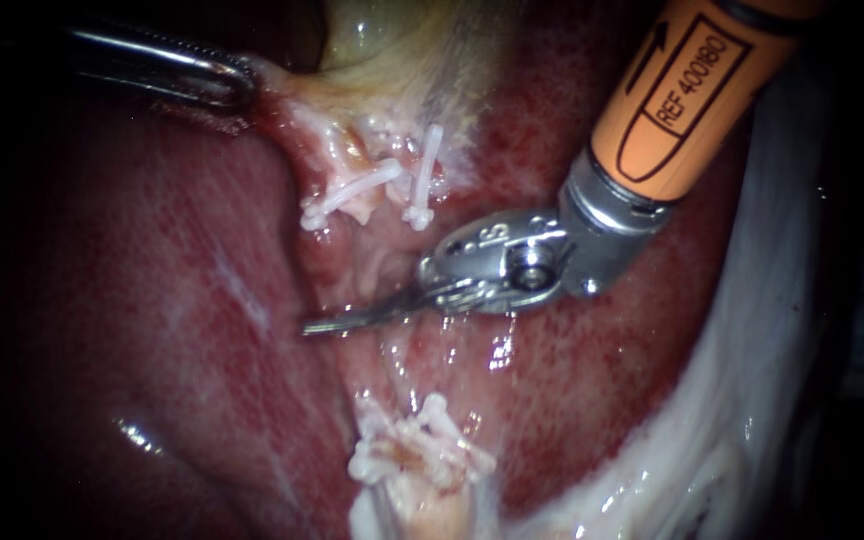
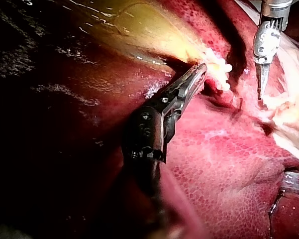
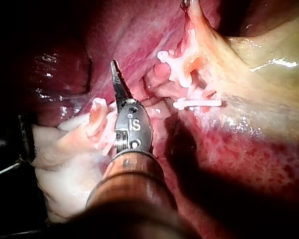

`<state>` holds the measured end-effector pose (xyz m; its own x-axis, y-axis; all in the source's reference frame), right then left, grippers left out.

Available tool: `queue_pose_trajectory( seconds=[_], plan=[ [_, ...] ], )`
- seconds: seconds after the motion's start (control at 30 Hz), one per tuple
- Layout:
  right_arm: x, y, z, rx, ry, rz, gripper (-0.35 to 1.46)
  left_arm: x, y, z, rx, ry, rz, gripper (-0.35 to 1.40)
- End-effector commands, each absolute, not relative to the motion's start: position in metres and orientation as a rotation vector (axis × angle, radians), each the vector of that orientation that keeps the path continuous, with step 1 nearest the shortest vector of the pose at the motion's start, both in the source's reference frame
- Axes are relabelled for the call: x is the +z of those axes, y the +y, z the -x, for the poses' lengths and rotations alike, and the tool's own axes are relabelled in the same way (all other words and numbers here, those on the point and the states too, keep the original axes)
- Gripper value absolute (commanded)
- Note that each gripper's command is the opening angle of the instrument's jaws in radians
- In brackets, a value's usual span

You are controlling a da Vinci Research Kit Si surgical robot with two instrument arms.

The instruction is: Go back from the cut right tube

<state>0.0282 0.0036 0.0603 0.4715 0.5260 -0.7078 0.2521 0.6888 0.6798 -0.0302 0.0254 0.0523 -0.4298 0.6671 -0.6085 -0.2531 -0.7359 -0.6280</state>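
The tubes are cut in two. Their upper stumps carry one white clip each below the yellowish gallbladder (image 1: 382, 40). The lower stumps hold a cluster of white clips. My right instrument (image 1: 314, 326), orange-sleeved, comes in from the upper right; its thin blades lie shut in the gap between the stumps, just above the wet liver bed. The right wrist view shows its tip (image 3: 114, 67) beside the lower stumps (image 3: 97, 117) and apart from the clips (image 3: 196, 103). My left instrument (image 1: 237, 85) is shut on the gallbladder's edge, also in the left wrist view (image 2: 200, 71).
Dark red liver (image 1: 152, 300) fills the left and lower view. Pale whitish tissue (image 1: 752, 400) runs down the right side. In the left wrist view, my right instrument (image 2: 259, 92) hangs point-down beyond the left instrument's jaws.
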Motion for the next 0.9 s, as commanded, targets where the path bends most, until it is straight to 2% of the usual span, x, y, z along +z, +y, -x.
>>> queue_pose_trajectory(
  seconds=[0.03,0.17,0.2,0.27,0.3,0.33,0.47,0.7,0.77,0.9],
  plan=[
    [0.0602,0.0036,-0.0282,0.193,1.097,-0.835,-0.35,0.0524,0.0254,0.0302,2.180,-0.612,1.213,-0.35],
    [0.0600,0.0033,-0.0282,0.216,1.064,-0.852,-0.35,0.0524,0.0254,0.0302,2.180,-0.613,1.214,-0.35],
    [0.0599,0.0033,-0.0282,0.215,1.064,-0.855,0.02,0.0524,0.0254,0.0301,2.180,-0.613,1.214,-0.35],
    [0.0598,0.0032,-0.0284,0.239,1.054,-0.837,0.91,0.0524,0.0254,0.0301,2.180,-0.613,1.214,-0.35],
    [0.0598,0.0032,-0.0285,0.250,1.055,-0.820,1.13,0.0524,0.0254,0.0301,2.180,-0.613,1.214,-0.35],
    [0.0597,0.0032,-0.0285,0.260,1.060,-0.809,1.26,0.0524,0.0254,0.0301,2.180,-0.613,1.214,-0.35],
    [0.0597,0.0031,-0.0286,0.275,1.071,-0.806,1.41,0.0524,0.0254,0.0301,2.180,-0.613,1.214,-0.35],
    [0.0594,0.0027,-0.0279,0.287,1.067,-0.781,1.43,0.0524,0.0254,0.0300,2.181,-0.614,1.214,-0.35],
    [0.0590,0.0026,-0.0270,0.315,1.063,-0.752,1.43,0.0525,0.0254,0.0299,2.181,-0.614,1.214,-0.35],
    [0.0579,0.0022,-0.0250,0.275,1.042,-0.613,1.45,0.0525,0.0255,0.0299,2.181,-0.614,1.214,-0.35]
  ],
)
